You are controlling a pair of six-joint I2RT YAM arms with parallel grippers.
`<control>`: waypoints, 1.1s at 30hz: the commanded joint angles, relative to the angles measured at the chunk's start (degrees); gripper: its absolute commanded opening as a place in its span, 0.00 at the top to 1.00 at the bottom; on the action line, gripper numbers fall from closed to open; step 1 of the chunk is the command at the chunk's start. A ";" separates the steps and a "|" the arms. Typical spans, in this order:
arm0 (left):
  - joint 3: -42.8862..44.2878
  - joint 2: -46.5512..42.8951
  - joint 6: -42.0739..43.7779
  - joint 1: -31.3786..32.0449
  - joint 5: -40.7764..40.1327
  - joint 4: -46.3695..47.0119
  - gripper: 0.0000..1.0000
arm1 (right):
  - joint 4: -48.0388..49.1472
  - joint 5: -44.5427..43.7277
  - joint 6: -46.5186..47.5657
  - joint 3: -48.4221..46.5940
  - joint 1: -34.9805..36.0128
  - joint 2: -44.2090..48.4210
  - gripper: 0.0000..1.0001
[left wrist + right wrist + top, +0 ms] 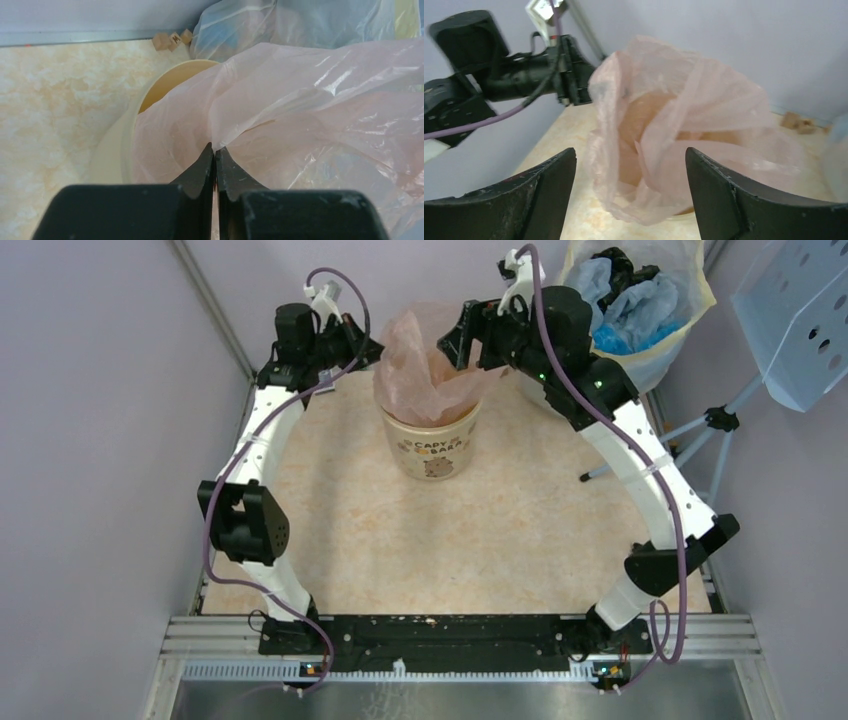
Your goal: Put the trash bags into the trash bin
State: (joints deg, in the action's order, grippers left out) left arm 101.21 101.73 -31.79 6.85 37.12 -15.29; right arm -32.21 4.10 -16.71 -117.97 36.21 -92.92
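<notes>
- Checking from your left: the left gripper (215, 152) has its jaws clenched on a fold of the pale-pink trash bag (300, 110), apparently to anchor that side at the rim.
- Centre: the bag sits partly inside the cream CAPYBARA trash bin (432, 445), with most of it billowing above the rim; not yet seated.
- Right: the right gripper (630, 155) has its jaws spread wide, grasping nothing. It faces the bag's loose side, likely placed to grip it.

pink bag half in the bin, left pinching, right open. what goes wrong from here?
Most of the pink bag stands above the trash bin rim; it may spring out when released.
The left fingers pinch the film at their tips; retreating shut could drag the bag out or tip the bin.
The right fingers are open, so nothing else restrains it.
</notes>
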 commanded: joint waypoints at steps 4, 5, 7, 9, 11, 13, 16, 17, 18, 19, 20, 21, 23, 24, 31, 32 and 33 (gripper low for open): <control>3.37 0.90 1.77 -0.08 0.66 1.94 0.94 | -3.69 -21.41 10.82 -1.93 -0.26 4.73 0.19; 3.04 0.72 1.92 -0.08 0.73 1.91 0.94 | -3.52 -23.53 11.75 -1.58 -0.38 4.71 0.19; 2.26 0.37 2.23 -0.08 0.92 1.82 0.94 | -2.84 -24.15 12.71 -1.01 -1.36 4.32 0.18; 1.36 -0.52 2.64 -0.08 0.93 1.53 0.94 | -3.05 -21.04 12.53 -2.06 -2.93 2.89 0.18; 0.22 -1.50 3.05 -0.08 0.53 1.69 0.93 | -4.99 -19.01 12.98 -4.97 -3.65 0.16 0.17; -0.73 -2.32 3.58 -0.10 -0.28 1.70 0.93 | -7.65 -19.07 12.68 -8.24 -4.28 -2.99 0.17; -1.10 -2.84 4.46 -0.08 -0.96 0.84 0.93 | -8.39 -19.63 10.32 -9.05 -6.24 -5.65 0.17; -1.14 -2.90 4.60 -0.08 -1.14 0.55 0.93 | -7.44 -19.97 9.42 -8.02 -6.83 -5.93 0.17; -1.25 -2.95 4.79 -0.08 -1.37 0.37 0.94 | -5.35 -19.45 8.69 -6.26 -7.44 -5.93 0.18; -1.42 -2.91 4.76 -0.02 -1.55 0.43 0.94 | -3.85 -17.54 8.07 -4.72 -8.08 -5.99 0.19; -1.49 -2.74 4.77 0.07 -1.65 0.37 0.94 | -2.70 -15.52 7.40 -3.59 -8.56 -6.37 0.21; -1.47 -2.50 4.96 0.17 -1.62 0.25 0.95 | -2.04 -13.74 6.74 -3.06 -8.95 -7.11 0.22; -0.88 -2.02 5.59 0.35 -1.93 -0.47 0.95 | -2.67 -11.03 6.17 -4.30 -9.04 -9.47 0.30; -0.69 -1.84 5.86 0.35 -2.16 -1.00 0.95 | -3.80 -9.57 6.16 -5.85 -9.05 -11.06 0.39; -0.55 -1.90 7.36 1.28 -3.79 -1.43 0.97 | -11.80 -8.05 9.72 -10.61 -3.59 -15.59 0.92; -0.37 -1.67 7.62 1.58 -4.00 -1.49 0.97 | -11.90 -7.72 9.43 -9.87 -2.99 -15.61 0.98; -0.13 -1.44 7.96 1.91 -4.40 -1.80 0.97 | -12.07 -6.99 8.83 -9.37 -2.55 -15.55 1.00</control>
State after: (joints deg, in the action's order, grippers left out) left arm 99.98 102.21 -26.11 7.57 34.37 -17.43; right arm -42.68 -5.02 -8.38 -126.39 30.11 -109.78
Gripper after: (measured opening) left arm 0.036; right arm 0.044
